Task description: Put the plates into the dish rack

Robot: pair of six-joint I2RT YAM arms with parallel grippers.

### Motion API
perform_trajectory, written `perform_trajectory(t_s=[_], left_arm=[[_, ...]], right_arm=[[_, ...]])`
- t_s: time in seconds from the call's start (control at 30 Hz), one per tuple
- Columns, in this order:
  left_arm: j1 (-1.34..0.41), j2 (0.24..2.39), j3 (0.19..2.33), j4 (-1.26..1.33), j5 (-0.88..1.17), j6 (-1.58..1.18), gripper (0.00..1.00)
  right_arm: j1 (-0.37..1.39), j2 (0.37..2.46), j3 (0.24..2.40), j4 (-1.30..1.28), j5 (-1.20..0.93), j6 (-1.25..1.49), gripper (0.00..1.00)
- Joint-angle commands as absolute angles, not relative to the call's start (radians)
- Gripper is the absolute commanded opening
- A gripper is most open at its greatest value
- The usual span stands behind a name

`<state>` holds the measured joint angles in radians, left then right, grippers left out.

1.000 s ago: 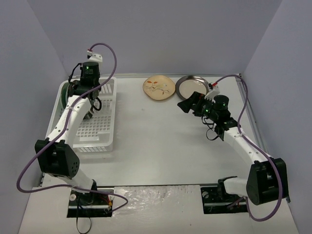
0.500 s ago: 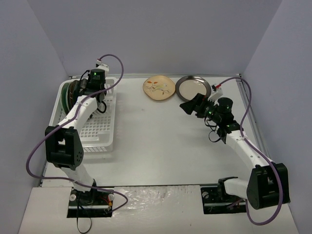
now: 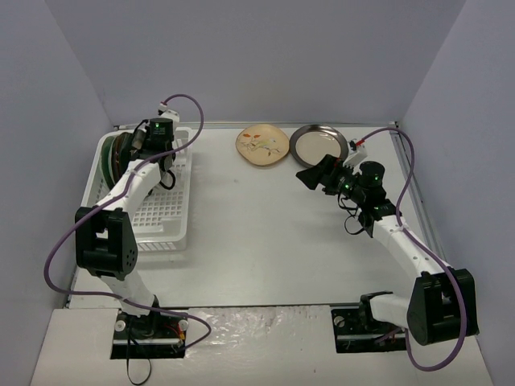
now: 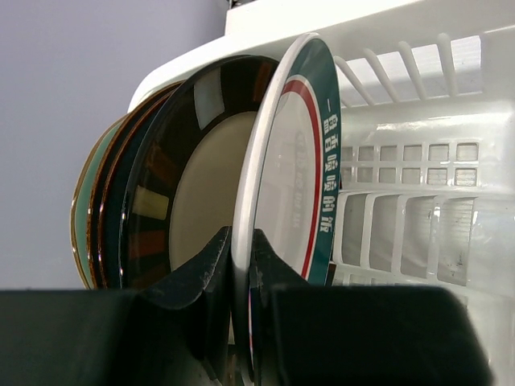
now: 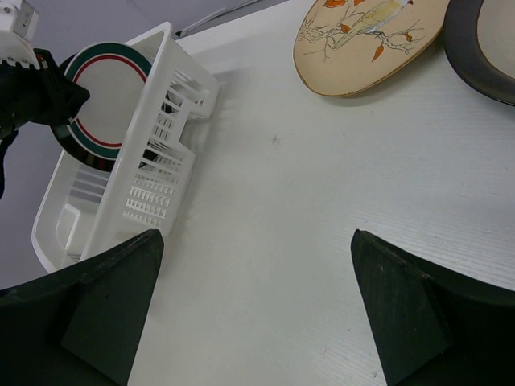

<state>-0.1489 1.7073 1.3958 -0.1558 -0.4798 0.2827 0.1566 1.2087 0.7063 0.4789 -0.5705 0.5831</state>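
The left claw point(image 4: 241, 245) grips the white teal-and-red-rimmed plate point(image 4: 298, 161) by its edge. The plate stands upright in the dish rack point(image 4: 418, 201), against the racked plates point(image 4: 153, 201). Next, it likely needs releasing and a straight withdrawal. The right claw point(image 5: 256, 297) hovers spread open above the counter point(image 5: 322, 177), near the tan floral plate point(image 5: 366, 36).

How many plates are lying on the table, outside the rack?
2: a tan floral plate and, right beside it, a dark-rimmed plate, both at the far side.
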Motion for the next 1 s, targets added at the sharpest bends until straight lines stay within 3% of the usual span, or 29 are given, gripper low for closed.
perform_trajectory(t_s=[0.0, 0.1, 0.33, 0.5, 0.73, 0.83, 0.97], left_arm=[[-0.127, 1.664, 1.415, -0.092, -0.520, 0.257, 0.14], [-0.124, 1.658, 1.405, -0.092, -0.525, 0.250, 0.25], [-0.118, 1.625, 1.420, -0.107, -0.506, 0.227, 0.41], [-0.122, 1.547, 1.472, -0.159, -0.436, 0.185, 0.65], [-0.130, 1.436, 1.541, -0.311, -0.317, 0.052, 0.90], [-0.130, 1.374, 1.515, -0.368, -0.227, -0.052, 0.97], [-0.129, 1.254, 1.390, -0.376, -0.138, -0.143, 0.97]], right_arm=[[0.148, 1.203, 0.719, 0.558, -0.583, 0.582, 1.00], [0.149, 1.208, 0.723, 0.552, -0.580, 0.580, 1.00], [0.147, 1.210, 0.736, 0.538, -0.565, 0.575, 1.00], [0.139, 1.212, 0.769, 0.443, -0.360, 0.556, 1.00], [0.082, 1.318, 0.772, 0.445, -0.173, 0.640, 1.00], [0.036, 1.398, 0.786, 0.466, -0.158, 0.696, 1.00], [0.006, 1.529, 0.825, 0.491, -0.141, 0.744, 1.00]])
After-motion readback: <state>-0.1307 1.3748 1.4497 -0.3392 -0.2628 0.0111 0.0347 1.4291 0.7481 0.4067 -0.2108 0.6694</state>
